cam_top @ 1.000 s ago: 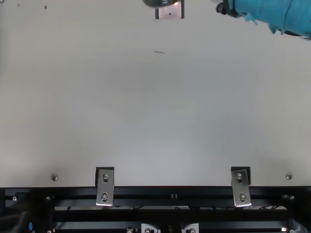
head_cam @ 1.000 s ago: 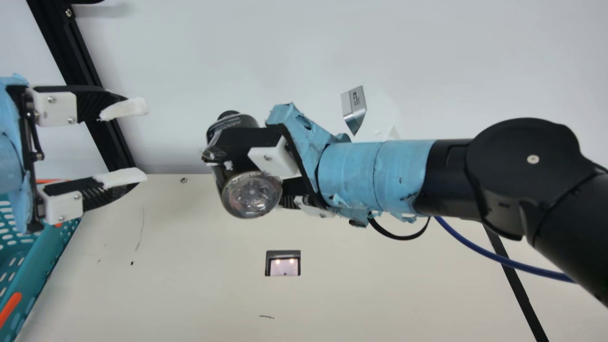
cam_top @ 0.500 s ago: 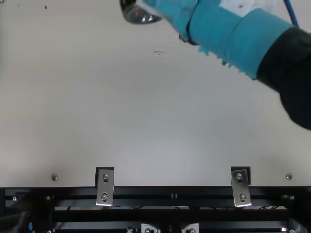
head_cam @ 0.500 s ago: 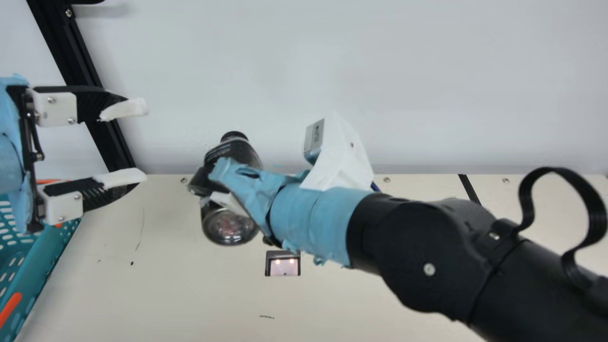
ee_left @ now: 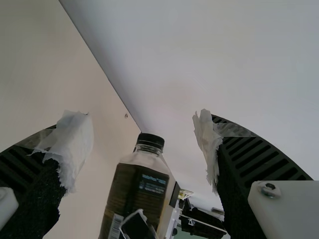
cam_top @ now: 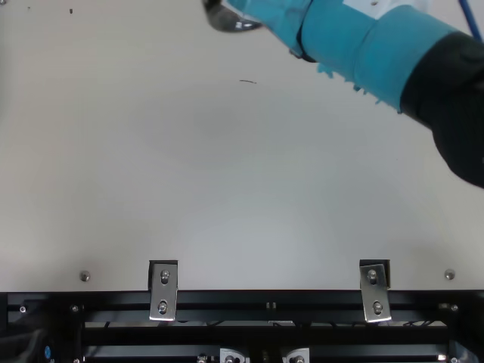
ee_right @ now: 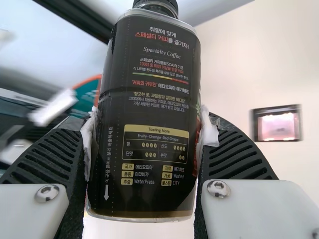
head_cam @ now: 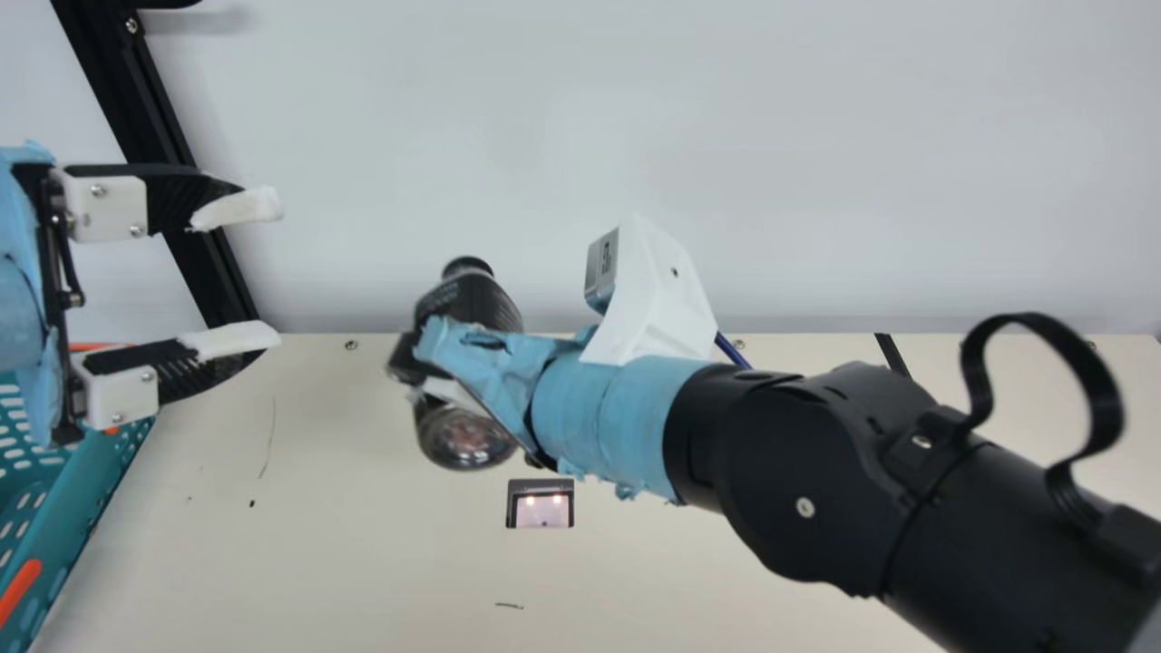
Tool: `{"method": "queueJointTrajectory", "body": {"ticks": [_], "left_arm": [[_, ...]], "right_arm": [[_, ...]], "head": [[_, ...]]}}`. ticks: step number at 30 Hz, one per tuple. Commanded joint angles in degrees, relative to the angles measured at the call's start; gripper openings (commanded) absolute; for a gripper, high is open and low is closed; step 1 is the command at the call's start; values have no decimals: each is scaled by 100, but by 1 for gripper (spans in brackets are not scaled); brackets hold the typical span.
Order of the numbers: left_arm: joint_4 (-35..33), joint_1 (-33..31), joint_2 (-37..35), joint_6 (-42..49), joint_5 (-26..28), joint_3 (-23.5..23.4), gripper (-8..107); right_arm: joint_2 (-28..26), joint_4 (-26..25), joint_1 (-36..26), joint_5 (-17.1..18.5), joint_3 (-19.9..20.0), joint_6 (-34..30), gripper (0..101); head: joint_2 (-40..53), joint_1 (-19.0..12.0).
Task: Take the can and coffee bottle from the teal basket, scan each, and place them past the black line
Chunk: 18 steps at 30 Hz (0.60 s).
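Note:
In the main view my left gripper (head_cam: 238,274) stands open at the left, partly over the teal basket (head_cam: 86,508). My right gripper (head_cam: 408,367) is shut on the dark coffee bottle (head_cam: 464,435), held cap up above the table, left of and beyond the scanner window (head_cam: 541,508). The left wrist view shows the coffee bottle (ee_left: 134,191) farther off, between the spread fingers of the left gripper (ee_left: 142,149). In the right wrist view the coffee bottle (ee_right: 149,109) is clamped by the right gripper (ee_right: 147,134), its printed label facing the camera.
A black frame post (head_cam: 154,136) rises behind the left gripper. Part of the black line (head_cam: 892,355) shows beyond the right arm, which crosses the table's right side. A blue cable (head_cam: 733,350) runs behind that arm.
The right arm has swung lower and turned at the wrist, carrying the bottle first left and toward the table front, then slightly back right. The left gripper has stayed still.

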Motion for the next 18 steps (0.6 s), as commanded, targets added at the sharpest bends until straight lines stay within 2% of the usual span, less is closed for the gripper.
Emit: {"method": "queueJointTrajectory", "body": {"ticks": [1, 10, 14, 18], "left_arm": [[0, 0, 0, 0, 0, 0, 90], [0, 0, 0, 0, 0, 0, 90], [0, 0, 0, 0, 0, 0, 90], [0, 0, 0, 0, 0, 0, 90]], "right_arm": [[86, -659, -20, 47, 77, 82, 0], [456, -1989, 46, 200, 161, 622, 0], [647, -2305, 81, 317, 58, 738, 0], [875, -2385, 66, 416, -85, 690, 0]], "head": [[10, -154], [10, -154], [10, -154], [10, -154]]}}
